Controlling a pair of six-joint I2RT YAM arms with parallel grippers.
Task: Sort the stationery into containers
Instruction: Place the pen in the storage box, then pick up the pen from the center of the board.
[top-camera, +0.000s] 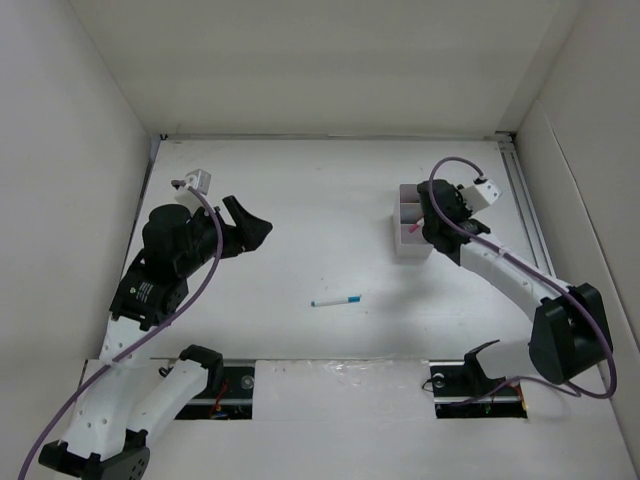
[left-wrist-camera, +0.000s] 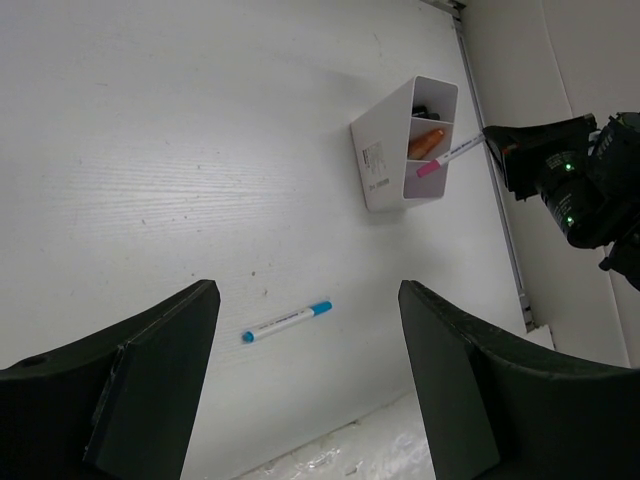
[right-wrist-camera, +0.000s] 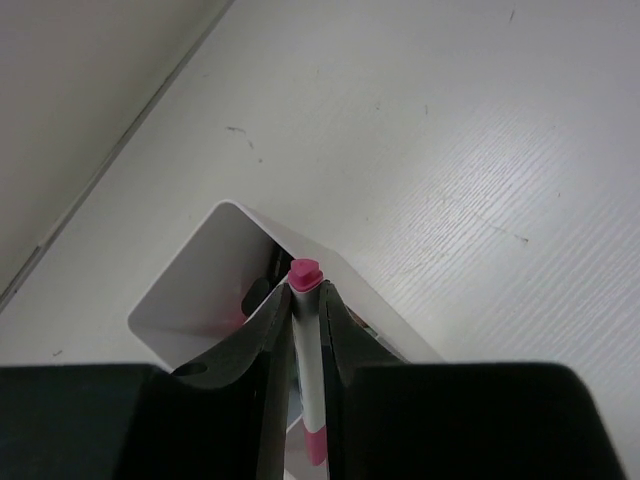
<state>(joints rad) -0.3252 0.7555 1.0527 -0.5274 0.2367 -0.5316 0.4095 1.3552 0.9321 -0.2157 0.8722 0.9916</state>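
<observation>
Two arms work over one white table (top-camera: 300, 190). The left gripper (top-camera: 252, 220) hangs above the left side of the table, its fingers spread wide with nothing between them. The right gripper (right-wrist-camera: 305, 312) reaches out to the far right, its fingers pressed together on a pink-capped pen (right-wrist-camera: 312, 385), which they pinch partway along its white barrel.

Below that gripper stands the white compartment box (left-wrist-camera: 383, 165), upright on the right side of the table toward the far edge. The left wrist view shows three of its open cells in a row. The held pen slants down over the nearest of these, with its pink tip at the opening (whether it has passed below the rim I cannot tell). The middle cell holds an orange marker (left-wrist-camera: 428, 142), leaning. In the farthest cell sits a dark item (left-wrist-camera: 421, 110), too shadowed to name.

A blue-capped pen (top-camera: 336, 300) lies flat on the table near the middle, well apart from the box and nearer than it, untouched by either gripper. It is thin and white-bodied, with blue at both ends.
</observation>
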